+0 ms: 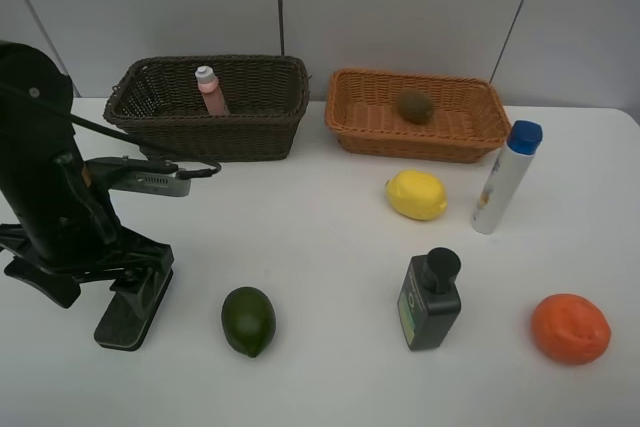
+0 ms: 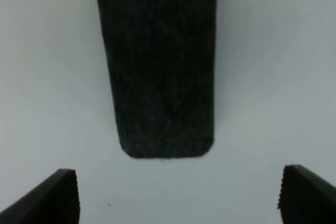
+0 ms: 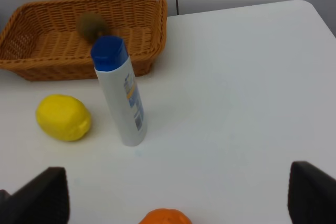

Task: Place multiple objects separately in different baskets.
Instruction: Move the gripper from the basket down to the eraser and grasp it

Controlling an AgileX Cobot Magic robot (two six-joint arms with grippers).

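Nearest to me, the orange [image 1: 570,328] lies at the right on the white table [image 1: 320,237]. The dark green oval fruit [image 1: 248,320] lies left of the middle, and the dark green black-capped bottle [image 1: 432,299] stands between them. At the far left the black flat block [image 2: 160,66] lies flat. The left gripper [image 2: 178,198] hangs low beside it, jaws spread wide, holding nothing and touching nothing. The right gripper [image 3: 176,198] is wide open and empty too, near the orange. Further back lies the yellow lemon [image 1: 416,194], and just beside it the white blue-capped tube [image 1: 505,177] stands upright. At the back, the pink bottle [image 1: 210,90] stands in the dark brown basket [image 1: 250,137], and the brown kiwi [image 1: 415,106] lies in the light orange-tan basket [image 1: 400,142].
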